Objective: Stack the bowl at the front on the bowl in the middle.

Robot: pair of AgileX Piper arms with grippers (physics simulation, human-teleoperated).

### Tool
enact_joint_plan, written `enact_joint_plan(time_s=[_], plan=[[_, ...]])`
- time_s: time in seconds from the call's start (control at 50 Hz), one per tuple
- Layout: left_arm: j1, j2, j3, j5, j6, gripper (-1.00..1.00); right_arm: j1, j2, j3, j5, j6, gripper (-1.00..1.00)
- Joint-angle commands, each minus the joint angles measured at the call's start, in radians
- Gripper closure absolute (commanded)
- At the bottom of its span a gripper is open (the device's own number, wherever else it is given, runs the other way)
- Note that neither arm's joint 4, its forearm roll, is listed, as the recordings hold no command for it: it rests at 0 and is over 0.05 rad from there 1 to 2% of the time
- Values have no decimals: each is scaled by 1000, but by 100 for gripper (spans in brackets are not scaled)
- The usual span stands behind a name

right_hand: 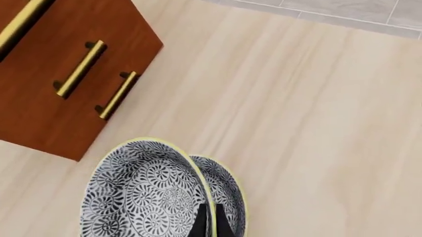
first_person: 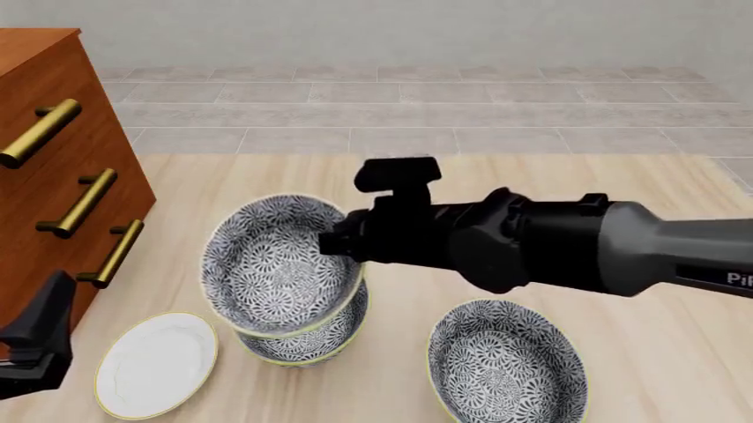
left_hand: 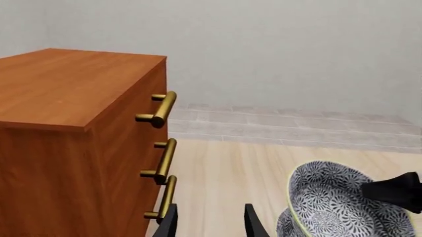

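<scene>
- Now, in the front view, the right gripper (first_person: 339, 240) is clamped on the rim of the bowl at the front (first_person: 280, 264), at about 3 o'clock on that rim; the bowl is tilted, its lower edge sitting in or just above the bowl in the middle (first_person: 309, 339). To finish well, I would level it, centre it over the lower rim, and let go only once it nests. A third bowl (first_person: 506, 366) lies at 4 o'clock from the stack, a white plate (first_person: 155, 363) at 8 o'clock
- From the right wrist view, the fingers (right_hand: 209, 224) pinch the held bowl's rim, the lower bowl showing just behind it; the pale wooden surface (right_hand: 310, 123) runs to a grey tiled floor (right_hand: 343, 10)
- From the left wrist view, the left gripper (left_hand: 209, 222) has its fingers apart, holding nothing, near a brown cabinet (left_hand: 72, 128) with brass handles (left_hand: 160, 109); a plain grey wall (left_hand: 283, 49) closes the room
</scene>
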Motion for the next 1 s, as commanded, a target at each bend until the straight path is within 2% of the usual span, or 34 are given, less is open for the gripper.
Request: enact_joint_plan(time_s=[0.02,0.58,1.0], plan=[[-5,6,5,-6,-1,-100,-17,24,1,-18,0,100],[-15,9,9,-11,-1,-100,-13,70,41,-75,41,100],[-17,16,11,-18,-1,-100,-20,97,66,-109,43,100]])
